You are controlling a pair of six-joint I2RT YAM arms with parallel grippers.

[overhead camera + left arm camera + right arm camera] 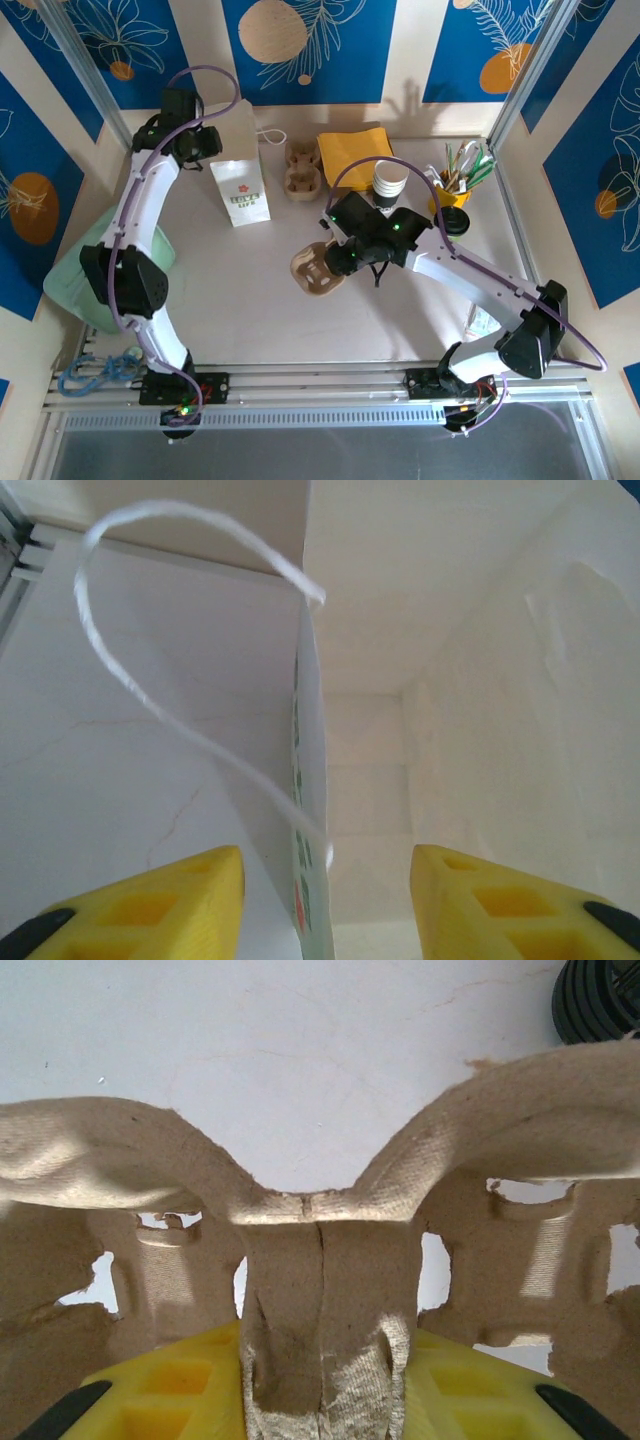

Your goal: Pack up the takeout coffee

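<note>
The takeout coffee is out of view. My left gripper (205, 143) is at the top of a white paper bag (240, 182) standing at the back left. In the left wrist view its yellow fingers (180, 900) stand apart, one outside and one inside the bag, with the bag's front wall (312, 780) between them and touching neither; the gripper (325, 880) is open. My right gripper (335, 258) is shut on the centre rib of a brown pulp cup carrier (315, 270) at mid-table. In the right wrist view the carrier (320, 1290) is clamped between the pads.
A second pulp carrier (303, 165), yellow napkins (352, 150), a stack of lidless cups (390, 183), a yellow cup of utensils (455, 188) and a loose black lid (457, 222) line the back. A green cloth (75, 275) lies at the left edge. The bag's string handle (130, 680) loops outward.
</note>
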